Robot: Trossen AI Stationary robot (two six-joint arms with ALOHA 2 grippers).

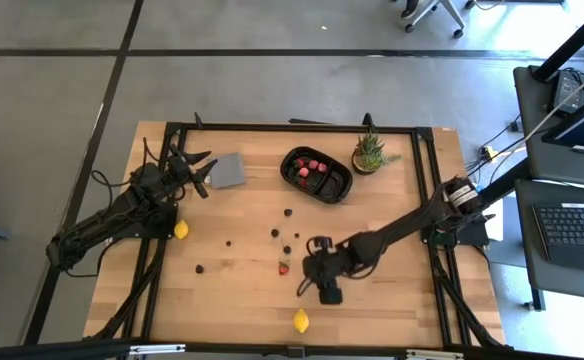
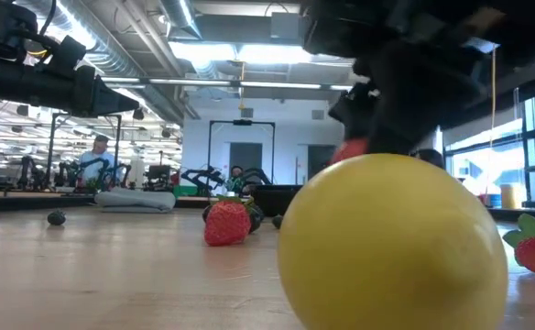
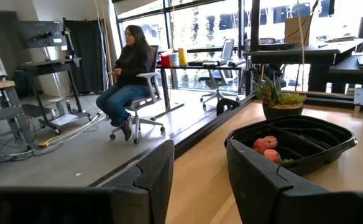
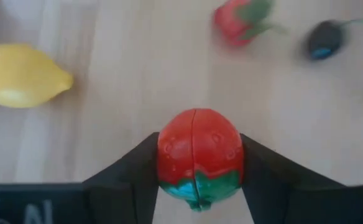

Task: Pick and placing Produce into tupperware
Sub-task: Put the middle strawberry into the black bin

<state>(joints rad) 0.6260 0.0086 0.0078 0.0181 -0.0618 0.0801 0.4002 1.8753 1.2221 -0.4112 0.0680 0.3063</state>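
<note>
Red plastic sits between the fingers of your right gripper [image 4: 197,180]: they pinch one strawberry [image 4: 198,155], its green cap toward the wrist, above the near middle of the counter [image 1: 232,290]. The coming move turns on one relation: the black tupperware [image 1: 317,174] lies on the far side of this gripper, toward the back edge and slightly to its right, just beside the potted plant [image 1: 370,153], so you must carry the fruit away from the front edge. The left gripper [image 1: 194,170] waits with its fingers spread near the grey square piece [image 1: 228,171], about as near to the tray as the right one. I count at least four red pieces already in the tray, two strawberries [image 1: 283,268] loose on the counter, two lemons [image 1: 301,320] [image 1: 181,229], and about six dark berries; some are too small to be sure.
</note>
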